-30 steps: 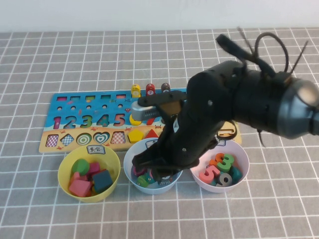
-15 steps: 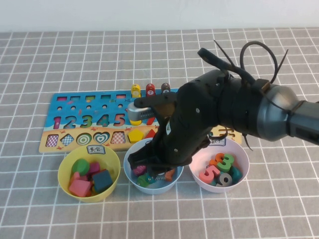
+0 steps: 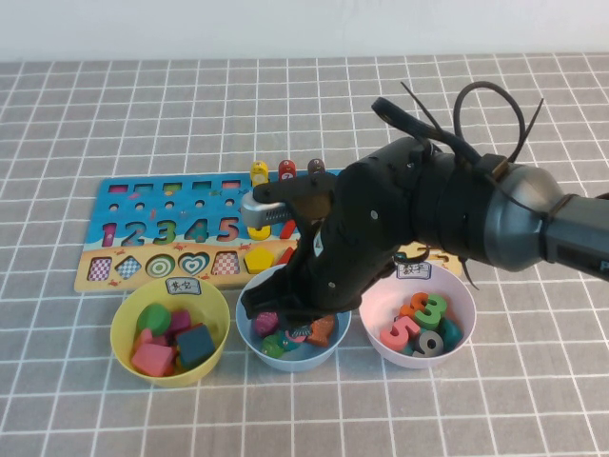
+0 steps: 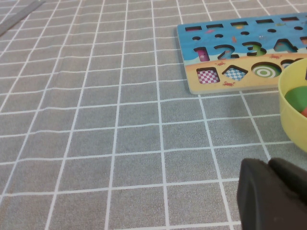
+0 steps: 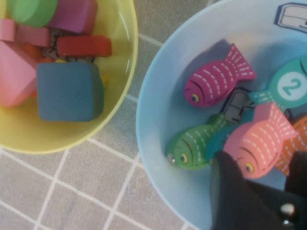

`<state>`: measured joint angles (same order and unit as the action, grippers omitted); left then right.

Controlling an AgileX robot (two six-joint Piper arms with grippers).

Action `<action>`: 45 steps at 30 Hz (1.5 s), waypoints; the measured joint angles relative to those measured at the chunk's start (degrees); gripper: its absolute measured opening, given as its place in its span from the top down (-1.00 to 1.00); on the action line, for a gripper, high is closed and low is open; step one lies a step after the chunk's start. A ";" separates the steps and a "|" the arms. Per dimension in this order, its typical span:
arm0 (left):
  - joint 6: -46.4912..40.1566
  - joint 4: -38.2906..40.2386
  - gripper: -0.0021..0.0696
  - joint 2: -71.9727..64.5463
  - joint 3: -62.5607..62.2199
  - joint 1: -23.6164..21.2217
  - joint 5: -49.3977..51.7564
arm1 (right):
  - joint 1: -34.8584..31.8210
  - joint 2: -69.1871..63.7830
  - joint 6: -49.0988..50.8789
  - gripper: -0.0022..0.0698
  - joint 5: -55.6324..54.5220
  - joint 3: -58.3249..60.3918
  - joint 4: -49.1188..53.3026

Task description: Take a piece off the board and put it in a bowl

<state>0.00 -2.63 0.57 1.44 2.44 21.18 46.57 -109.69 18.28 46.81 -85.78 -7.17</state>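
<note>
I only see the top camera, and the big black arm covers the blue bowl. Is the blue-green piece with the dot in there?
Observer: Yes. The right wrist view shows the piece lying in the light blue bowl, its white dot showing a 2.
Operator: Is the arm holding anything?
Observer: Yes. The right gripper hangs over that bowl, jaws closed on a dark piece, above a pink fish.
Operator: Where's the other arm?
Observer: The left gripper sits low over the table, near the yellow bowl and the board.
</note>
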 joint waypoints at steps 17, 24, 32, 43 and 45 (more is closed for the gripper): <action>0.30 0.00 0.94 0.00 0.00 0.00 0.00 | 0.00 -1.81 0.00 0.05 -1.76 0.00 0.61; 0.30 0.00 0.94 0.00 0.00 0.00 0.00 | 0.00 -1.21 0.00 -0.10 -1.66 0.00 0.61; 0.00 0.00 0.94 0.00 0.00 0.00 0.00 | 0.00 7.70 0.00 0.16 -2.71 3.46 2.92; 0.30 0.00 0.94 0.00 0.00 0.00 0.00 | 0.12 28.25 -3.07 0.96 -1.27 16.88 6.48; 0.00 0.00 0.94 0.00 0.00 0.00 0.00 | 0.12 32.33 -3.27 0.97 -1.17 19.12 6.60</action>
<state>0.00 -2.63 0.57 1.44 2.44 21.18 46.69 -77.36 15.02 45.63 -66.66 -0.57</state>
